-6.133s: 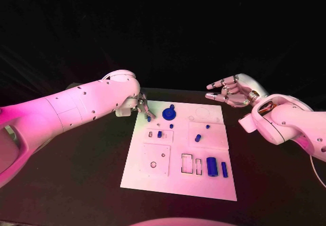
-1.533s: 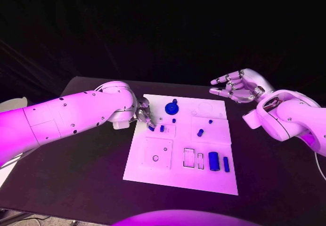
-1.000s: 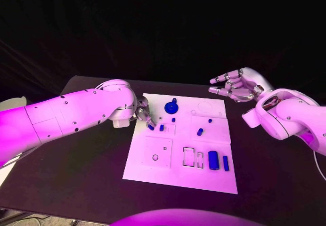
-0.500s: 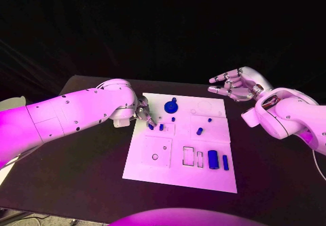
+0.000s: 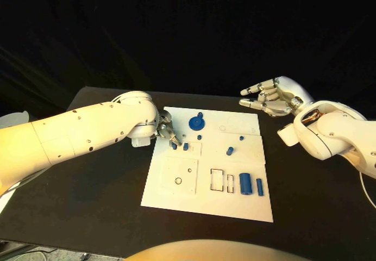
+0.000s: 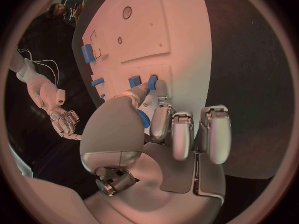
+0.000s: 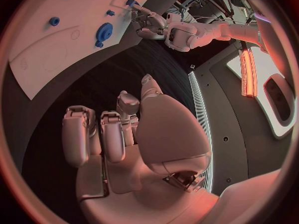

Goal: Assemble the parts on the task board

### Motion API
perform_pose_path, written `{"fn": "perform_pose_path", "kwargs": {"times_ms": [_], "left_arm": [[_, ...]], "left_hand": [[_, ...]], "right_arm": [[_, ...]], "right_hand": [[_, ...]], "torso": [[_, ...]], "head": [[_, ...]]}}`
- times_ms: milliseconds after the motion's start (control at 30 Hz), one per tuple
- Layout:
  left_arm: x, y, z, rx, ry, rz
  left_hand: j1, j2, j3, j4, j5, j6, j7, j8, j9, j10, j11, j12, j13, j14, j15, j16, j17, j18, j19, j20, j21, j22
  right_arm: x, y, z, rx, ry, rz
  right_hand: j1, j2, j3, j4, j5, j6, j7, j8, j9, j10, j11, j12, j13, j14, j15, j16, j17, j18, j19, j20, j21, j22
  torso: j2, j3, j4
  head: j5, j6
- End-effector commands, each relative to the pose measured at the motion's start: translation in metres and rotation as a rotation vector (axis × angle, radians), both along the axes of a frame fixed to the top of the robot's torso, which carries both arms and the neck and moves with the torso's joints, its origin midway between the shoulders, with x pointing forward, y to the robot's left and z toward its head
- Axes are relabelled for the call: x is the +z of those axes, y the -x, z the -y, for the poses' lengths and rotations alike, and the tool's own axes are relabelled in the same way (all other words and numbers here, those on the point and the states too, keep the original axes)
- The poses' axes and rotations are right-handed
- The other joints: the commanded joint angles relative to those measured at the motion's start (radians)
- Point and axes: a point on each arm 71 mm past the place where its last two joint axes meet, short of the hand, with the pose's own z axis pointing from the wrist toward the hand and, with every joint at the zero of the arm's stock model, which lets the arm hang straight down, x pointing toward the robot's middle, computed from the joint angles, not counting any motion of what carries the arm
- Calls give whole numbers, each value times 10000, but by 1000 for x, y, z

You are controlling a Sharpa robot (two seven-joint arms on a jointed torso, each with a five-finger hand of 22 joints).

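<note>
Pushing a little blue peg down into the white board.

The left hand [image 5: 164, 130] has crept a bit lower onto the board [image 5: 205, 206] and pinches the peg [image 6: 151, 81] at its fingertips, right beside another blue peg [image 5: 186, 145], so this piece looks nearly seated. Farther off, the right hand [image 5: 270, 97] still hangs over the table, half curled and holding nothing.

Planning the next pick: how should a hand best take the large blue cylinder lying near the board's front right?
Probably by its long curved sides at mid-length: the large blue cylinder lies flat on the task board. Come from above, fingers minding the thinner blue bar alongside.
</note>
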Motion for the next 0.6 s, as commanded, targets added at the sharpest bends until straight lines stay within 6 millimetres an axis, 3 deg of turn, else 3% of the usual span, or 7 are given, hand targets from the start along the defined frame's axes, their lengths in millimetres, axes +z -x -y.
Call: {"fn": "perform_pose_path", "kwargs": {"times_ms": [33, 367, 600], "left_arm": [[-13, 7, 2, -215, -348, -584], [-14, 4, -2, -157, -534, -592], [-14, 4, -3, -159, -600, -601]], "left_hand": [[-127, 21, -82, -4, 58, 40, -3, -62, 11, 74, 22, 57, 13, 1053, -52, 31, 2631, -186, 980, -83, 48, 2488], [-463, -49, -410, 226, 118, 130, -9, -71, 38, 104, 19, 104, 93, 1053, -54, 31, 2631, -196, 996, -88, 75, 2517], [-880, -182, -1286, 630, 84, 219, 7, -64, 92, 119, 31, 108, 143, 1053, -47, 31, 2631, -201, 1004, -87, 90, 2534]], "right_arm": [[0, 1, -2, 181, 17, -7], [0, 1, -1, 174, 16, -9], [0, 1, -1, 173, 14, -8]], "right_hand": [[4, 71, -53, 9, 48, 43, 16, -61, 8, -58, -27, -35, -16, 901, -53, -46, 1991, -38, 13, -66, -55, -10], [8, 74, -57, 7, 69, 42, 16, -61, 8, -60, -27, -35, -18, 900, -53, -51, 1984, -37, 12, -66, -57, -13], [8, 74, -57, 7, 70, 42, 16, -61, 8, -60, -27, -36, -19, 900, -53, -52, 1984, -37, 12, -66, -57, -13]], "torso": [[-2, -5, 7], [-1, -8, 6], [-4, -12, 10]], "head": [[-8, 4], [-18, -9], [-22, -15]]}}
